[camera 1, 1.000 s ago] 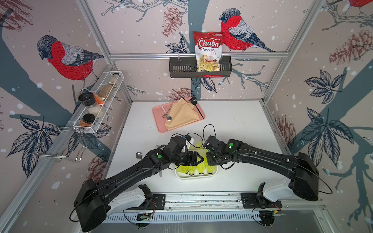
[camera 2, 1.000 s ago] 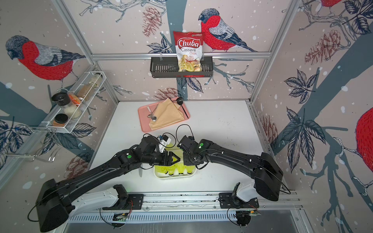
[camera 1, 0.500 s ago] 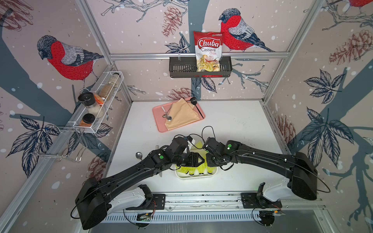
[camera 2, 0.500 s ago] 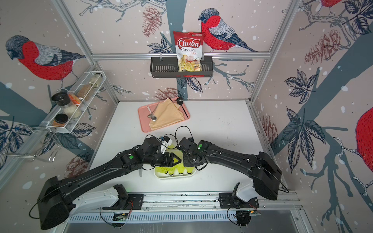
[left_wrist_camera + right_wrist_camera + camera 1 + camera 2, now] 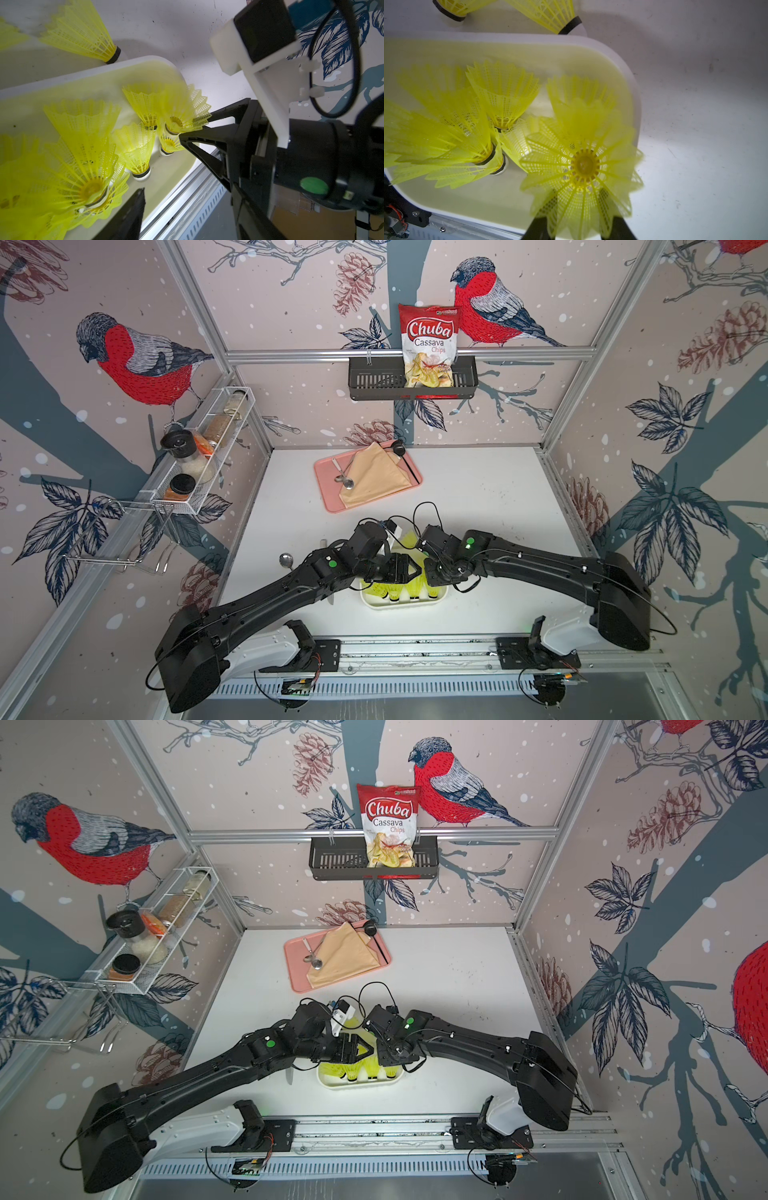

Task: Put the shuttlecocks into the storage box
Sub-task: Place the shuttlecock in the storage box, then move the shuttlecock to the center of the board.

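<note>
The white storage box [image 5: 401, 606] [image 5: 357, 1087] stands near the table's front edge, and several yellow-green shuttlecocks [image 5: 390, 591] stand in it. Both grippers hang over it, tip to tip. My right gripper [image 5: 195, 126] [image 5: 580, 228] is over the box's right end, jaws slightly parted. A blurred shuttlecock [image 5: 583, 164] [image 5: 178, 116] hangs tip-down with its skirt loose between the fingers. My left gripper [image 5: 411, 570] is open and holds nothing; one of its fingers [image 5: 128, 216] shows beside the box's front wall. Two more shuttlecocks [image 5: 550, 12] [image 5: 409, 539] lie on the table just behind the box.
A pink tray [image 5: 330, 493] with a beige cloth and a spoon sits at the back of the table. Another spoon [image 5: 286, 560] lies left of my left arm. A black basket [image 5: 374, 383] with a chips bag hangs on the back wall. A wire rack [image 5: 199, 456] of jars hangs on the left wall.
My right gripper's jaws have parted and the shuttlecock between them has come loose. Both arms have stayed over the box with only slight shifts.
</note>
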Tool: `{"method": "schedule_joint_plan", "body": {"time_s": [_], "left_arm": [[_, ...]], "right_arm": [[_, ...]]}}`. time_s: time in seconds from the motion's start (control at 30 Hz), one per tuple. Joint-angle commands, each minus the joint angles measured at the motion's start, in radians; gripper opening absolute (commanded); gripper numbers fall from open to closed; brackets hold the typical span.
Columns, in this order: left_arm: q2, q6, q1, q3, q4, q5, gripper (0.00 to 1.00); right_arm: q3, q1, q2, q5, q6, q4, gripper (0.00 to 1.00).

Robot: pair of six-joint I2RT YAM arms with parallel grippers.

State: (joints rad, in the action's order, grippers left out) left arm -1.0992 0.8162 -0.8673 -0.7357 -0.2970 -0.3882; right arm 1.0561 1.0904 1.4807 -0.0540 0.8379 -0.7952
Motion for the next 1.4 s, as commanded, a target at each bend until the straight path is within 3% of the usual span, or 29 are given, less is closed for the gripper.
{"method": "schedule_joint_plan", "body": {"time_s": [0.0, 0.6, 0.97, 1.1, 1.37], "left_arm": [[0.001, 0.005, -0.002, 0.003, 0.039, 0.005, 0.69], [0.019, 0.045, 0.006, -0.003, 0.044, 0.067, 0.66], [0.037, 0.048, 0.151, -0.013, 0.029, 0.027, 0.64], [0.014, 0.021, 0.195, -0.048, 0.0, 0.021, 0.64], [-0.026, 0.002, 0.305, -0.046, 0.018, -0.025, 0.65]], "right_arm": [[0.011, 0.006, -0.006, -0.022, -0.005, -0.032, 0.36], [0.103, -0.04, -0.045, -0.093, -0.002, -0.11, 0.37], [0.148, -0.093, 0.025, -0.098, -0.048, -0.054, 0.35], [0.172, -0.147, 0.05, -0.072, -0.127, -0.024, 0.36], [0.244, -0.286, 0.173, 0.117, -0.386, 0.023, 0.43]]}}
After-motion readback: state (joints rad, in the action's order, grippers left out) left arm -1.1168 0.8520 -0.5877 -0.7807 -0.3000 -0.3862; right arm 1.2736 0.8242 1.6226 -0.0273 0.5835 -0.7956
